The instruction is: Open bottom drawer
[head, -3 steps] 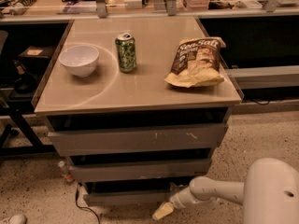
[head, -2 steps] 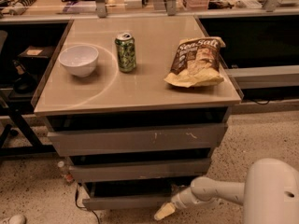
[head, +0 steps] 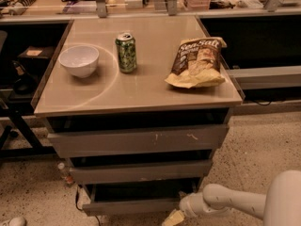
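Reaching hand (head: 173, 217): pale, yellow-tipped, at frame bottom, by the right end of the narrow grey flat-fronted bottom drawer (head: 134, 206); unclear whether spread or pressed together.
Drawer state: lowest of three, standing out a little, dark interior showing.
Upper fronts: mid-sized grey front (head: 141, 171), then tall scratched grey front (head: 136, 141).
Counter (head: 141, 91): white round bowl (head: 79, 60) left, green metal can (head: 126, 52) middle, brown chip bag (head: 196, 62) right.

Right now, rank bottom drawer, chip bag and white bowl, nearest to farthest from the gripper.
The gripper sits low, front right.
1. bottom drawer, just left of it.
2. chip bag, tabletop right.
3. white bowl, tabletop left.
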`<state>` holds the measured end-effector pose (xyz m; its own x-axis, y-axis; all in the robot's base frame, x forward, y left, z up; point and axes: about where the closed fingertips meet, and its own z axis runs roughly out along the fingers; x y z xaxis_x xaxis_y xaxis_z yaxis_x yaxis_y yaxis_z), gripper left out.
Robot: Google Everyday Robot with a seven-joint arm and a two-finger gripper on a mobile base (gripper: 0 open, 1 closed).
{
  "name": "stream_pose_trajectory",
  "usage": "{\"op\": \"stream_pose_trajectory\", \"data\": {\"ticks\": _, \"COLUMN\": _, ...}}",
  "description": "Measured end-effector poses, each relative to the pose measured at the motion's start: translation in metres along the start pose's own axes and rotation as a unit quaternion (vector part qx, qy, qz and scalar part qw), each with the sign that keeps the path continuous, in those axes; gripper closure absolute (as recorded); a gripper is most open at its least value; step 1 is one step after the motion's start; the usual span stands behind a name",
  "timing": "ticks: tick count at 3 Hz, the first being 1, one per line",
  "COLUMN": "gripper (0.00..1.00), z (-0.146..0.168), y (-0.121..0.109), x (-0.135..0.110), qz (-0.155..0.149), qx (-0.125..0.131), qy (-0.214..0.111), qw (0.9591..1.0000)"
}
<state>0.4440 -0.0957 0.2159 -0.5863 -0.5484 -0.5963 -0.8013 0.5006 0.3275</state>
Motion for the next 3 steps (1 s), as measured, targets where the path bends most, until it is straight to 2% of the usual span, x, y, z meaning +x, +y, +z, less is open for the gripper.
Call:
{"op": "stream_pose_trajectory", "data": {"ticks": 2, "gripper": 0.0, "z": 0.028, "y": -0.016, "x": -0.03, "qz": -0.036, "qx": -0.011, "qy": 0.002, "qw": 0.9993}}
{"op": "stream_pose_trajectory", "data": {"ticks": 3, "gripper": 0.0, "z": 0.042, "y": -0.02, "x": -0.029, "qz": -0.043, "qx": -0.016, "qy": 0.021, "qw": 0.9987}}
